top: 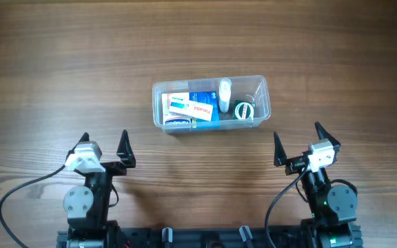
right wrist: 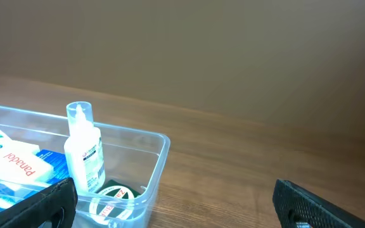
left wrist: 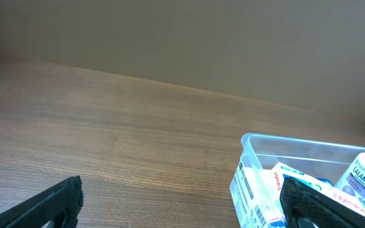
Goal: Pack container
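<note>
— Where do we find the container [top: 205,81]?
— Mid-worktop [top: 60,62], ahead of both arms: clear plastic, rectangular, with rounded corners and a rim (small boxes [top: 188,108], a white bottle [top: 225,93] and a green roll [top: 245,109] lie inside).
— And the jaws?
— On the left gripper [top: 104,141] and right gripper [top: 297,134] we see them released, spread wide, grasping nothing.

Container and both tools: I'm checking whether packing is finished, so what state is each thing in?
container: upright, lidless, holding items.
bottle: upright inside container, capped.
Panadol box: lying flat atop other boxes.
green roll: flat on container floor.
left tool: open, empty, away from the container.
right tool: open, empty, away from the container.
</note>
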